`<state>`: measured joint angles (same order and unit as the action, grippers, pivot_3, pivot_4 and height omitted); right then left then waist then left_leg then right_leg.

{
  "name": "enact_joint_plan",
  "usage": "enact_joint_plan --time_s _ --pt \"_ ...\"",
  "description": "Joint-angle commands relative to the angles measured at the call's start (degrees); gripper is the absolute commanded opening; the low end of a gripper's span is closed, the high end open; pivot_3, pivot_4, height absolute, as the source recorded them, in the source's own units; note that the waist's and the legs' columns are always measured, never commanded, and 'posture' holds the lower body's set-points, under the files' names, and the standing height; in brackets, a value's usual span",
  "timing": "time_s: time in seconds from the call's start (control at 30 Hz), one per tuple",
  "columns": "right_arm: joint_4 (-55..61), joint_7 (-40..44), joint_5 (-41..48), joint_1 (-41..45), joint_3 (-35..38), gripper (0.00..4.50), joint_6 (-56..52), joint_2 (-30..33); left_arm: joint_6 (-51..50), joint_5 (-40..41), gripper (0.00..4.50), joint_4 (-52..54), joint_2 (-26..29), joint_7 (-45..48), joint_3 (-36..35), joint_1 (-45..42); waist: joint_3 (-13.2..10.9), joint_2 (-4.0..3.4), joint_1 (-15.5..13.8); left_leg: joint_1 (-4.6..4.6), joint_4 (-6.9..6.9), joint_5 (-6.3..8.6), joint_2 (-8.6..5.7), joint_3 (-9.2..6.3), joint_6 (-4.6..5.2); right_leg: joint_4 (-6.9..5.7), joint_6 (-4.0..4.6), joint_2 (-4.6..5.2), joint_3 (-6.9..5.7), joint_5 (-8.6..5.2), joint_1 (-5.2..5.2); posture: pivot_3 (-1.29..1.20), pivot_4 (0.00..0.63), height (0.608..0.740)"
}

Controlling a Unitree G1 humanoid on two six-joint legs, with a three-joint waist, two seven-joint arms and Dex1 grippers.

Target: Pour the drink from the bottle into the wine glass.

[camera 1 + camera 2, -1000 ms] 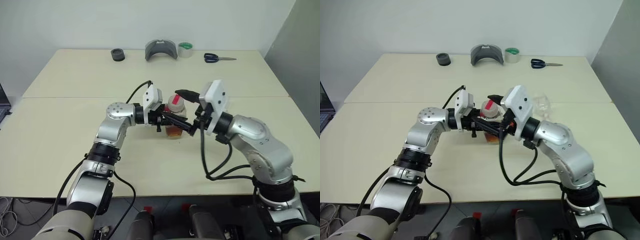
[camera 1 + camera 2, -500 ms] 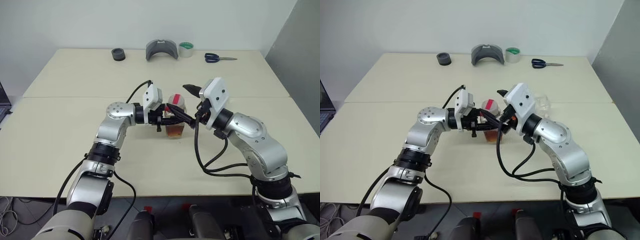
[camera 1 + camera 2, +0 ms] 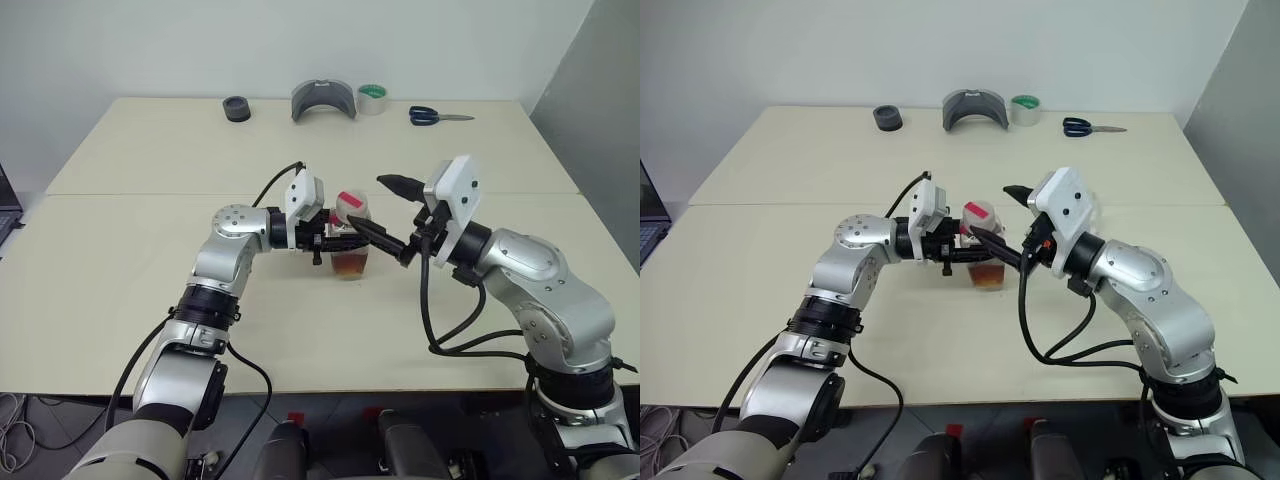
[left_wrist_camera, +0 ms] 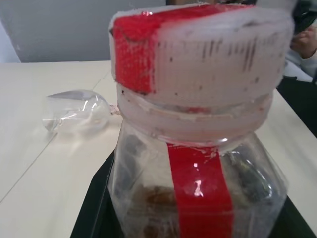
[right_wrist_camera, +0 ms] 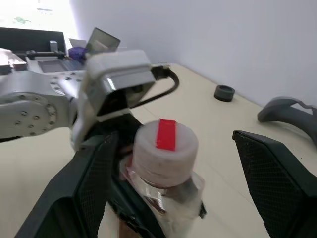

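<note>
— Left gripper point(image 3: 330, 243): what has it got?
— Its two black fingers are clamped on the bottle point(image 3: 350, 238), which stands upright above the middle of the table point(image 3: 120, 280), with the drink point(image 3: 349, 264) filling its lower part and the red-and-white cap point(image 3: 351, 205) on top.
— And the right gripper point(image 3: 392, 212)?
— Spread wide, holding nothing; one finger lies just beside the bottle's right side, the other reaches past its cap.
— Where's the wine glass point(image 4: 77, 111)?
— Lying on its side on the table behind the bottle, as the left wrist view shows it.
— Anything else near?
— Well beyond the bottle, along the far edge: a black ring point(image 3: 236, 108), a grey curved piece point(image 3: 323, 99), a tape roll point(image 3: 372, 98) and scissors point(image 3: 436, 116).
</note>
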<state>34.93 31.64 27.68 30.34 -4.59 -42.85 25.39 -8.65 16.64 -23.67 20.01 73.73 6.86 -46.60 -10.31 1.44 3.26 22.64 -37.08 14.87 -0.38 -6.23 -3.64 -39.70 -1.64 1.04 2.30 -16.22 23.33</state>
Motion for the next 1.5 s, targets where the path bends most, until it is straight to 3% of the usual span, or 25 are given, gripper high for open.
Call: enact_joint_plan --time_s 0.03,0.5,1.5 --pt "2.53 -0.37 1.14 1.58 -0.82 3.95 -0.57 -0.35 -0.09 1.54 1.69 0.39 0.68 1.34 -1.25 -2.04 0.0 0.0 0.0 0.0 0.0 0.0 0.0 0.0 0.0 0.0 0.0 0.0 0.0 0.0 0.0 0.0 0.15 0.74" --pt "-6.49 -5.31 -10.37 4.95 -4.8 3.95 4.68 -2.79 1.02 0.78 1.69 0.39 1.4 2.76 -0.57 -2.07 0.0 0.0 -0.01 0.0 0.0 0.0 0.0 -0.01 -0.01 0.01 0.0 0.0 -0.01 0.0 0.0 0.0 0.15 0.74" --pt "-3.06 -4.58 -6.84 2.53 -0.6 3.95 0.12 1.36 2.46 -0.14 1.69 -0.3 1.42 2.86 -0.31 -1.77 0.0 0.0 0.01 0.0 0.0 0.0 0.0 -0.01 0.0 0.02 0.0 0.0 -0.01 0.0 0.0 0.0 0.15 0.74"
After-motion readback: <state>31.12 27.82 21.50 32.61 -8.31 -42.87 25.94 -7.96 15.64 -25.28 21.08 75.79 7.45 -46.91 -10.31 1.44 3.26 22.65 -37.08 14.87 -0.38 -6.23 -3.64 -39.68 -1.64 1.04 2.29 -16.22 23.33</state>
